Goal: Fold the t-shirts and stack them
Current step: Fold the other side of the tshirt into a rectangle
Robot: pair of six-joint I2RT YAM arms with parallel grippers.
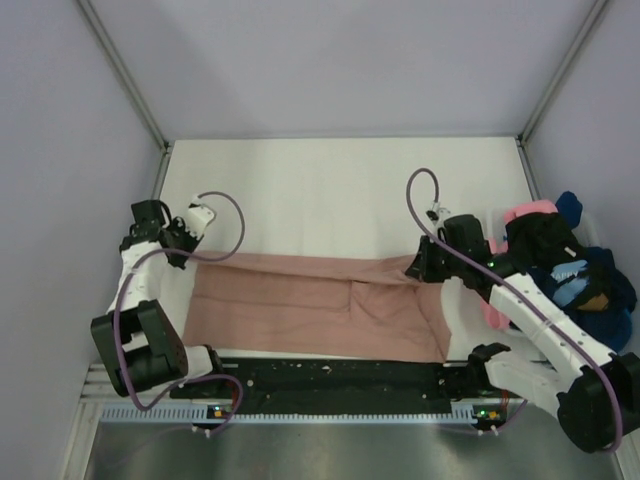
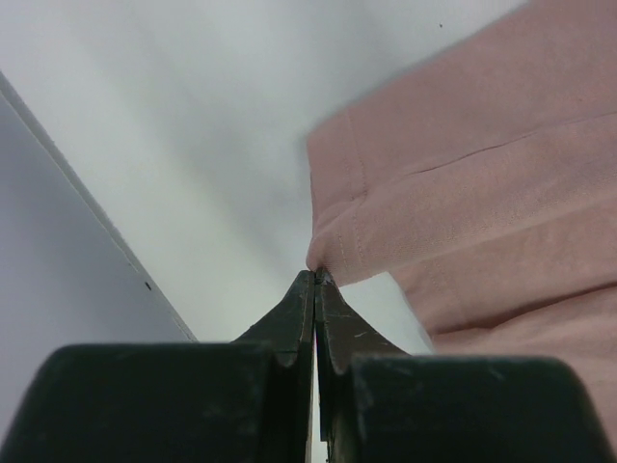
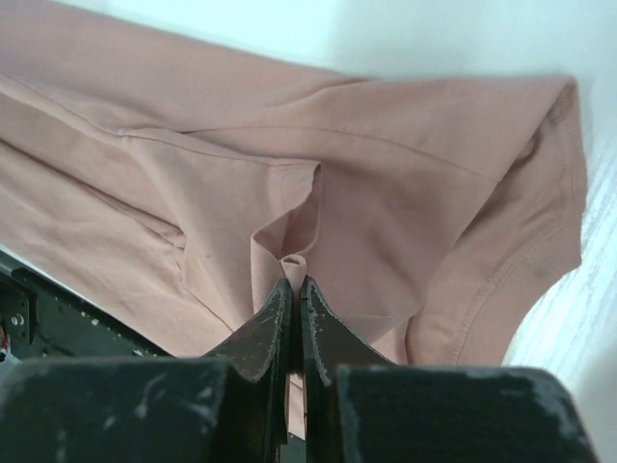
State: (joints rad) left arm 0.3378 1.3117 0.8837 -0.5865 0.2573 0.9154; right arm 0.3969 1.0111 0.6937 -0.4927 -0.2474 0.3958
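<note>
1. One smooth white table (image 1: pixel 330 185) fills the floor of the walled cell.
2. One dusty rose t-shirt (image 1: pixel 310 305), a soft matte knit, lies across the table's near half. It is drawn into a long, low band between the two arms, with shallow creases and stitched hems.
3. Several more shirts form a crumpled heap of t-shirts (image 1: pixel 560 270) at the table's right edge, with bright pink, black, navy and light blue folds tangled together.
4. The right gripper (image 3: pixel 294 285), black and scuffed, has its fingers pressed together on a pinched ridge of the rose cloth beside a sleeve opening.
5. The left gripper (image 2: pixel 316 280) is likewise clamped on the hemmed corner at the shirt's left end.
</note>
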